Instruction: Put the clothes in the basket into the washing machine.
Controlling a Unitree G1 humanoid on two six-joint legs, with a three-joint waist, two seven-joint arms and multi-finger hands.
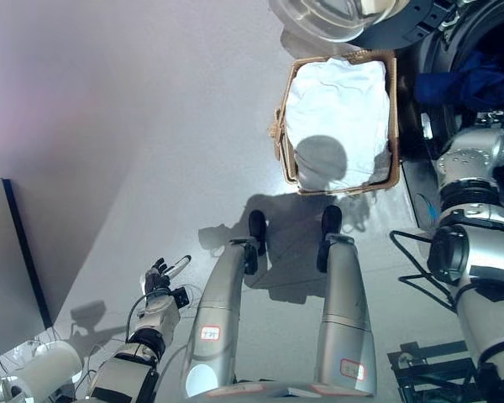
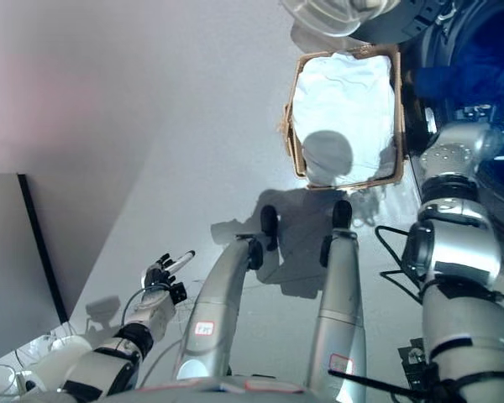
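A brown wicker basket (image 1: 394, 117) stands on the floor ahead, filled with white cloth (image 1: 336, 96). To its right is the washing machine (image 1: 441, 34), its round glass door (image 1: 328, 17) swung open. A dark blue garment (image 1: 475, 80) lies in the drum opening. My right arm (image 1: 475, 155) reaches up into the machine's opening beside the blue garment, and its hand is hidden there. My left hand (image 1: 164, 277) hangs low at the lower left, away from the basket, with straight fingers and nothing in it.
A grey panel with a dark edge (image 1: 17, 243) stands at the left. A black metal frame (image 1: 424, 361) sits on the floor at the lower right. White objects (image 1: 46, 369) lie at the lower left corner.
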